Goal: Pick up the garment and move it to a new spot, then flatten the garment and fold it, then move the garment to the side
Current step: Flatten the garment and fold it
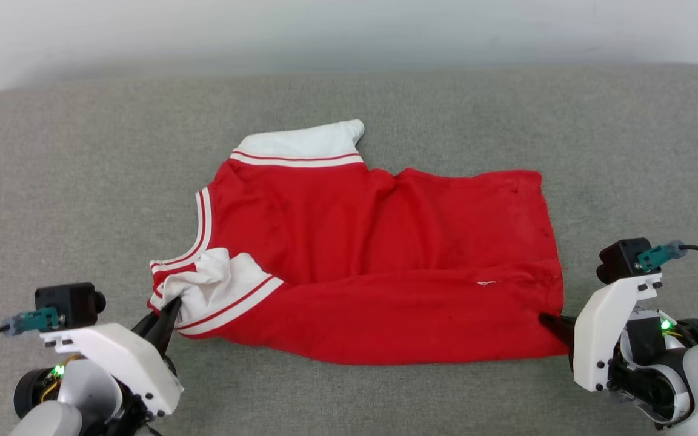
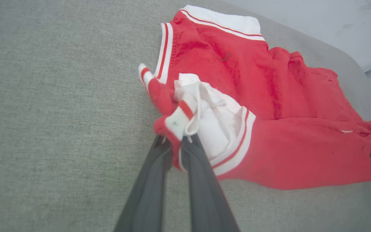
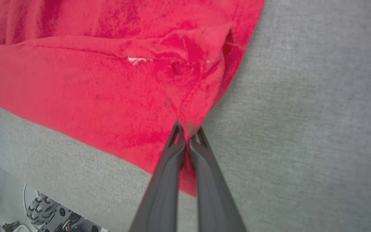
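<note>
The garment (image 1: 385, 260) lies spread on a grey cloth-covered surface (image 1: 82, 181), which shows on every side of it, with its neck end toward the robot's left and its hem end toward the robot's right. The plain red side faces up, wrinkled in soft ridges. One white sleeve (image 1: 306, 145) sticks out from the garment's far edge, bounded by a red-and-white stripe. The striped neckline trim (image 1: 203, 224) curves down the garment's left end. A long crease runs along the garment's near part from the left end to the hem, and a small white fleck (image 1: 486, 283) sits on that crease toward the right.

At the garment's near left corner the left gripper (image 1: 170, 309) has its dark fingers pinched together on a bunch of white sleeve cloth and striped trim (the bunch stands up a little above the rest). At the garment's near right corner the right gripper (image 3: 187, 127) is closed too, its fingertips meeting on the red hem a little in from its point, where the cloth puckers into small folds just beyond them.
</note>
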Robot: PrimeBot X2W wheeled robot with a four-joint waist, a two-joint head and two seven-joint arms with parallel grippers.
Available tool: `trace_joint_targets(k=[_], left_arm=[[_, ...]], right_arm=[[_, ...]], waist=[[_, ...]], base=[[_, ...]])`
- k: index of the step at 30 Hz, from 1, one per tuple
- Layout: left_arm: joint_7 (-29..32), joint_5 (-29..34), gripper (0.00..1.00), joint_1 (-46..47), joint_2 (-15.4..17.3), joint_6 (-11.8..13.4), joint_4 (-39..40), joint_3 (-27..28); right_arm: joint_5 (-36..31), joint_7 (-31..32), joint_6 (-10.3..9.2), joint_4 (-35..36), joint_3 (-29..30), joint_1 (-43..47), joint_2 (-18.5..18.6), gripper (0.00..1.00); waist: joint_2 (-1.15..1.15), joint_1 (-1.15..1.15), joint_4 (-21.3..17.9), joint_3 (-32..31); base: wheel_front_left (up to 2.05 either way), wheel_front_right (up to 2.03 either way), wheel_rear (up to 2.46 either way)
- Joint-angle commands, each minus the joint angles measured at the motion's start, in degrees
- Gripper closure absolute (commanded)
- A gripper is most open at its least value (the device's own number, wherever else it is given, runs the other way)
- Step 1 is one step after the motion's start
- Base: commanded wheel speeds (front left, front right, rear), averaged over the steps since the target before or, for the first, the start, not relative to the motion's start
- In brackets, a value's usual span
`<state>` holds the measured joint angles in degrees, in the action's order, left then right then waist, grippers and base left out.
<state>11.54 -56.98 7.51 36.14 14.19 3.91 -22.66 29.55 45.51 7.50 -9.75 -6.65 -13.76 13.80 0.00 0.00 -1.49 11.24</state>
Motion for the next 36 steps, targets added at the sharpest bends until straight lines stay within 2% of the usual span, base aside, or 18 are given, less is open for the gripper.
trace_joint_targets(k=[1,8,11,14,15,16,17,23,28,34,36], left_arm=[[-0.73,0.23,1.0,-3.05,0.71,1.07,1.1,0.12],[0.23,-1.21,1.0,-9.22,1.52,3.49,2.15,0.14],[0.67,-2.53,1.0,-11.7,0.65,4.06,1.57,-0.19],[1.2,-3.98,1.0,-13.01,-0.77,3.53,0.14,-1.04],[1.24,-4.51,0.85,-13.0,-1.49,3.15,-0.47,-1.18],[1.01,-4.72,0.28,-12.75,-2.03,2.91,-1.25,-1.31],[0.78,-4.72,0.0,-12.24,-2.39,2.64,-2.02,-1.49],[-4.28,-1.55,0.0,-8.47,-3.88,1.74,-5.15,-0.83],[-8.88,2.57,0.0,-4.21,-3.16,1.68,-5.15,0.11],[-11.18,6.58,0.0,4.55,-2.55,2.07,-4.44,1.1],[-10.65,7.45,0.0,8.21,-2.33,1.52,-4.72,0.98]], right_arm=[[0.44,0.59,-0.04,1.18,-0.21,1.38,1.03,1.0],[0.82,3.48,-0.04,3.37,0.77,5.63,1.86,1.0],[0.94,4.62,-0.04,3.79,1.14,7.9,1.33,1.0],[1.26,3.77,-0.04,3.06,1.58,9.77,0.45,1.0],[1.25,2.88,-0.04,2.78,1.55,10.2,0.35,0.69],[1.14,1.81,-0.04,2.37,1.52,10.57,0.21,0.0],[1.04,0.65,-0.04,2.01,1.29,11.0,0.15,0.0],[-2.35,-13.81,-0.04,3.21,1.4,11.38,0.52,0.0],[-6.84,-27.33,-0.04,4.25,3.81,10.31,-1.51,0.0],[-11.06,-37.02,-0.04,7.42,4.86,6.8,-3.94,0.0],[-11.86,-39.33,-0.04,8.73,4.52,5.28,-4.52,0.0]], waist=[[0.0,0.0,-0.29,-3.84],[0.0,0.0,-0.45,-8.05],[0.0,0.0,-0.81,-8.51],[0.0,0.0,-0.94,-8.42],[0.0,0.0,-0.94,-8.31],[0.0,0.0,-0.91,-8.17],[0.0,0.0,-0.88,-8.03],[0.0,0.0,-1.4,-8.04],[0.0,0.0,-2.95,-7.81],[0.0,0.0,-5.13,-3.22],[0.0,0.0,-5.82,-0.87]], base=[[0.0,0.0,0.0],[0.0,0.0,0.0],[0.0,0.0,0.0],[0.0,0.0,0.0],[0.0,0.0,0.0],[0.0,0.0,0.0],[0.0,0.0,0.0],[0.0,0.0,0.0],[0.0,0.0,0.0],[0.0,0.0,0.0],[0.0,0.0,0.0]])
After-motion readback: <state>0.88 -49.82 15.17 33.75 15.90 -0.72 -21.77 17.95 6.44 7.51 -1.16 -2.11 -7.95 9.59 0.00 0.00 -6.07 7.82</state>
